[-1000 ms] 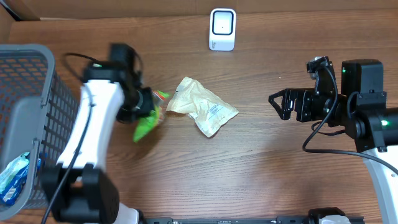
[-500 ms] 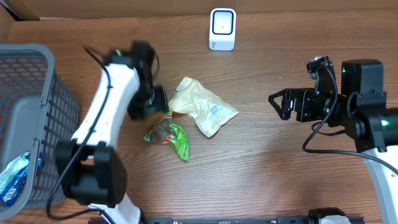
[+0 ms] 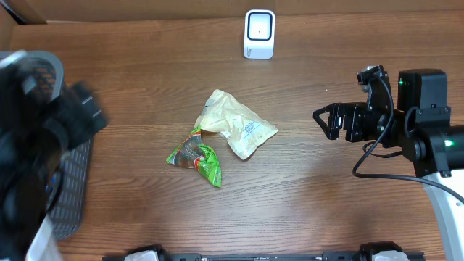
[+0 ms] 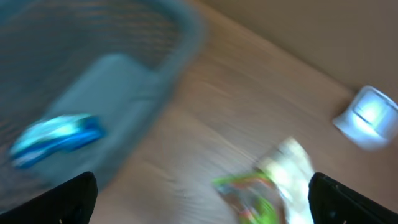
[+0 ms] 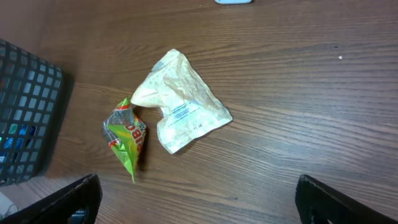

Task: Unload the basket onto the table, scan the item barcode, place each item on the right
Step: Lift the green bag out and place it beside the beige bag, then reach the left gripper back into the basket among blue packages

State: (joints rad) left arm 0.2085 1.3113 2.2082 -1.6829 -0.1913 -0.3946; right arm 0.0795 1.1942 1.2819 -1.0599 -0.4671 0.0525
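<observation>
A green snack packet [image 3: 196, 156] lies flat on the wooden table, touching the lower left corner of a crumpled beige packet [image 3: 235, 125]. The white scanner [image 3: 259, 33] stands at the back edge. My left gripper [image 4: 202, 205] is open and empty, blurred by motion, up at the far left over the basket. In its view the green packet [image 4: 249, 196] lies low between the fingers and well away from them. My right gripper [image 3: 326, 121] hangs open at the right, well clear of both packets. The right wrist view has the green packet [image 5: 126, 134] and the beige packet [image 5: 180, 102].
A grey mesh basket [image 3: 32, 65] stands at the left edge with a blue packet [image 4: 56, 138] inside. The basket's corner [image 5: 28, 112] is in the right wrist view. The left arm [image 3: 65, 119] is a dark blur over the basket.
My left gripper opened and let go of the green packet, which dropped beside the beige packet. The left arm then swung left over the basket. The right arm has not moved.
</observation>
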